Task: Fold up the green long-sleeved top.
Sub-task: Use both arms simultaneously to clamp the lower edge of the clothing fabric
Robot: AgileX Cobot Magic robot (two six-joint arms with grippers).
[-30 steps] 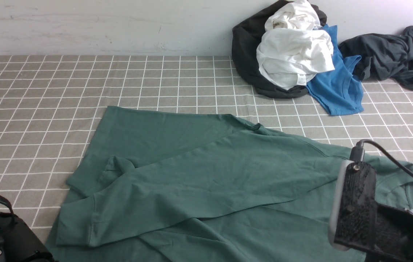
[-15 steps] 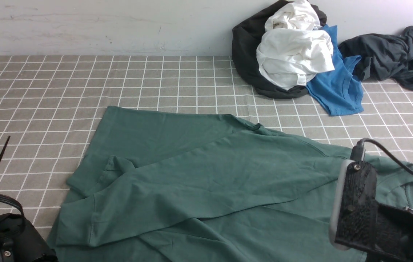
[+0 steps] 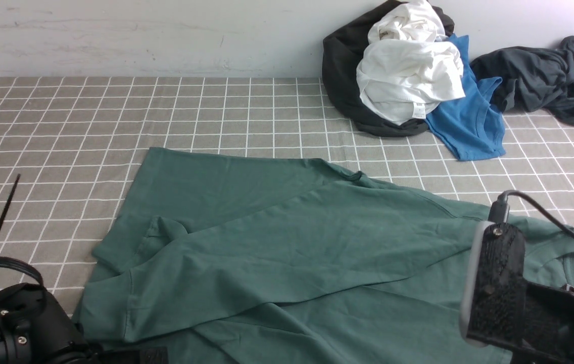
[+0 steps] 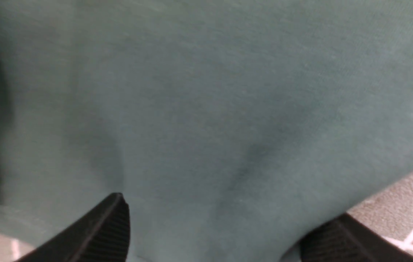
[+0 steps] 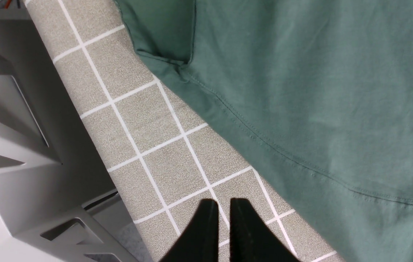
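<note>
Green long-sleeved top (image 3: 307,242): soft, limp jersey, likely light, best taken at its doubled edge; left tool (image 4: 210,233) spread around fabric, right tool (image 5: 224,225) nearly closed, empty.

The front camera looks forward and down across the grid-patterned cloth (image 3: 226,121). Both wrist cameras look closely onto the green long-sleeved top (image 3: 287,242), shared by all views.

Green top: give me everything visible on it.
The green top looks like soft, thin jersey, muted dark green, with stitched seams. It lies wrinkled and partly folded over itself across the near part of the grid-patterned cloth, running out of the front view's near edge. The open left claw has its fingers around a fold of it, not clamped. Neckline: can't make out.
</note>
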